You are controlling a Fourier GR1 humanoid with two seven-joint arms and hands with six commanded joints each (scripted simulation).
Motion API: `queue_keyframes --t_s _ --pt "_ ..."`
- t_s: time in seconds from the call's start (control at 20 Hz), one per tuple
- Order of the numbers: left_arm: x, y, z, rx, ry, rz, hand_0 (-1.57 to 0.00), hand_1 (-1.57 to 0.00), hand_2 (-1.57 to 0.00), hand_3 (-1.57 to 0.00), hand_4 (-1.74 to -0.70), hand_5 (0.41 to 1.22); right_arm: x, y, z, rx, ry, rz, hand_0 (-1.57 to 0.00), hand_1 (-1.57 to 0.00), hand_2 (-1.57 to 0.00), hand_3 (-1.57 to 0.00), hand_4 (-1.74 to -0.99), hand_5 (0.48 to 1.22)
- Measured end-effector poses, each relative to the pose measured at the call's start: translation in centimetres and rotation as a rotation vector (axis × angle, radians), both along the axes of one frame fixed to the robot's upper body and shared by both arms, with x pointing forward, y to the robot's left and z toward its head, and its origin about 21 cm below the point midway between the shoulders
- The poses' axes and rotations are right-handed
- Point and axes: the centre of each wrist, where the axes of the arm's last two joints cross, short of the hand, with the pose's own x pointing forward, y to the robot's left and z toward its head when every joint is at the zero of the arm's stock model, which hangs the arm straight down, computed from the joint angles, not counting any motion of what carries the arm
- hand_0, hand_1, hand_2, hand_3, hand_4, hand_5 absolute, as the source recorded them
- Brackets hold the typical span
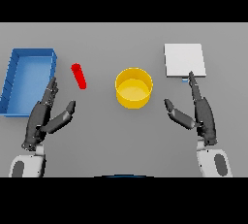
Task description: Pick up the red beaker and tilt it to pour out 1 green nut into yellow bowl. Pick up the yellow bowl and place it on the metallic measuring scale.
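Note:
The red beaker (79, 76) stands on the table, left of centre. A yellow bowl (133, 88) sits in the middle, upright, and I see no nut in it. The metallic scale (184, 60) is a pale square plate at the back right. My left hand (42, 118) rests open near the front left, its fingertips a little short of the beaker and left of it. My right hand (201, 111) is open at the front right, its fingertips reaching the scale's near edge. Neither hand holds anything.
A blue open bin (27, 79) lies at the far left, just beyond my left hand. Grey table stretches between the bowl and both hands.

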Motion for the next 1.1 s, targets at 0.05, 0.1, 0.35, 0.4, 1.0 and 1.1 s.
queue_keyframes --t_s 0.05,0.1,0.35,0.4,1.0,1.1 --pt "0.1 -0.2 0.2 0.004 0.009 -0.007 0.00 0.00 0.00 0.00 -1.14 0.652 -0.1 -0.1 0.1 0.010 -0.003 0.016 0.00 0.00 0.00 0.00 -1.118 0.600" --pt "0.1 -0.2 0.1 0.008 0.026 -0.016 0.00 0.00 0.00 0.00 -1.14 0.650 -0.5 -0.1 0.0 0.021 -0.006 0.026 0.00 0.00 0.00 0.00 -1.131 0.607" --pt "2.8 -0.6 -1.4 0.030 0.116 -0.014 0.00 0.00 0.00 0.00 -1.16 0.645 -0.3 -0.5 0.3 0.066 0.007 0.056 0.00 0.00 0.00 0.00 -1.197 0.627" --pt "3.2 -0.3 -1.9 0.019 0.125 -0.014 0.00 0.00 0.00 0.00 -1.17 0.648 -0.3 -0.6 0.2 0.076 0.014 0.057 0.00 0.00 0.00 0.00 -1.209 0.627" --pt "10.7 -1.6 -3.4 0.075 0.100 -0.057 0.00 0.00 0.00 0.00 -1.20 0.657 0.1 -0.7 0.3 0.096 0.017 0.061 0.00 0.00 0.00 0.00 -1.227 0.630" --pt "11.6 -2.5 -3.1 0.093 0.099 -0.058 0.00 0.00 0.00 0.00 -1.20 0.663 0.0 -0.8 0.3 0.083 0.015 0.060 0.00 0.00 0.00 0.00 -1.231 0.633"
